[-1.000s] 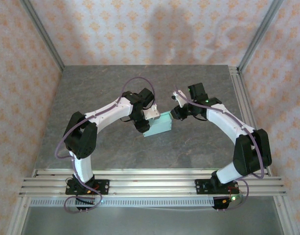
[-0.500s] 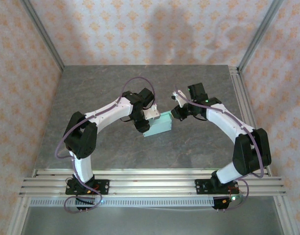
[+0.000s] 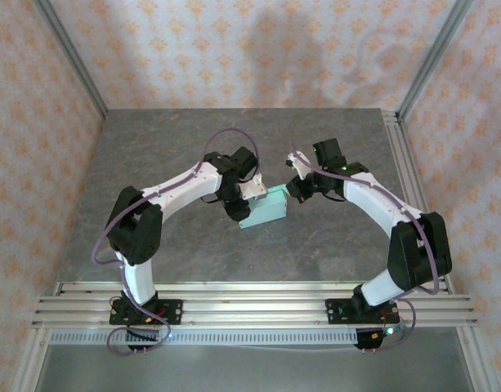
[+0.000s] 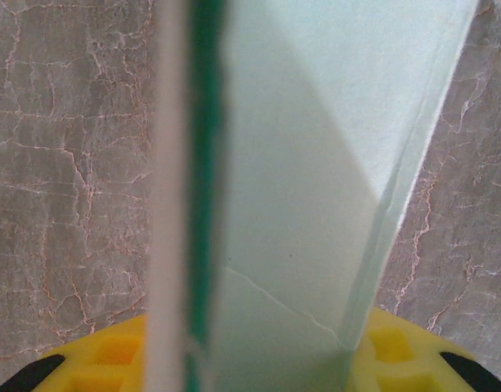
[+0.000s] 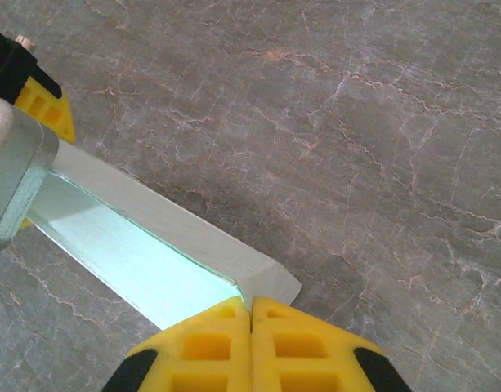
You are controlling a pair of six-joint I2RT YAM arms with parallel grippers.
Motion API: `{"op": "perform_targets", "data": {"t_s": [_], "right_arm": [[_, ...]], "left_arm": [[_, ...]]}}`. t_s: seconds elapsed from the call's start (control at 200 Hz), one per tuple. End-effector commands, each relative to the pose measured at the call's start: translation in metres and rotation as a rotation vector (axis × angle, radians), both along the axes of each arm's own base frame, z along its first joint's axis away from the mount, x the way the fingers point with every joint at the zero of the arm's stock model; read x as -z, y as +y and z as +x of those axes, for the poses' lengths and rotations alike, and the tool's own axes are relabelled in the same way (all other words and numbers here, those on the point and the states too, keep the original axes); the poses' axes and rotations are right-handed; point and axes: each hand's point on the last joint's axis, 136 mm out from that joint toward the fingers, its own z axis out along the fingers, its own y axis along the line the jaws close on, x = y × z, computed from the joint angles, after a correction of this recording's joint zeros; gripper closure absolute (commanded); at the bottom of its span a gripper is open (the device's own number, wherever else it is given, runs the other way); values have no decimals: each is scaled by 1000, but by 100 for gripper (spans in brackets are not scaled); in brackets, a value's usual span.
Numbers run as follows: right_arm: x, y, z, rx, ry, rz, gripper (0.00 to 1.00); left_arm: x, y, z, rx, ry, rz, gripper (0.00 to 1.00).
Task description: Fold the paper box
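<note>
The paper box (image 3: pixel 263 208), at the centre of the top view, is grasped by the left claw (image 4: pixel 258 363). The right claw (image 5: pixel 251 314) is clenched at its flap edge. The thin card could be crumpled or twisted loose if pushed off the crease.

I stood in what looked like a robotics lab test cell. My desk (image 3: pixel 234 147), a grey stone-patterned slab, was boxed in by bare aluminium frame posts (image 3: pixel 70 57) and flat wall panels (image 3: pixel 250 49) printed with an orange floral pattern. My arm bases (image 3: pixel 144 312) were bolted to slotted aluminium rails (image 3: pixel 258 298) at the near edge, and a purple cable (image 3: pixel 225 133) looped loose over one arm.
</note>
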Motion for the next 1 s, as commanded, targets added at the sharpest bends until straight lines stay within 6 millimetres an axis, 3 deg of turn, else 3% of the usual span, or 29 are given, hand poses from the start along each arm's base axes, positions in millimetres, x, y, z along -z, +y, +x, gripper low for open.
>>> {"op": "perform_targets", "data": {"t_s": [0.0, 0.41, 0.741, 0.991], "right_arm": [[-18, 2, 5, 63, -1, 49, 100], [-34, 8, 5, 381, -38, 113, 100], [-33, -1, 10, 601, -53, 182, 100], [-27, -1, 5, 663, -15, 238, 100]], "left_arm": [[6, 5, -13, 6, 80, 25, 63], [0, 5, 6, -11, 2, 48, 64], [-1, 5, 14, -21, -33, 57, 64], [0, 5, 15, -26, -34, 59, 64]]}}
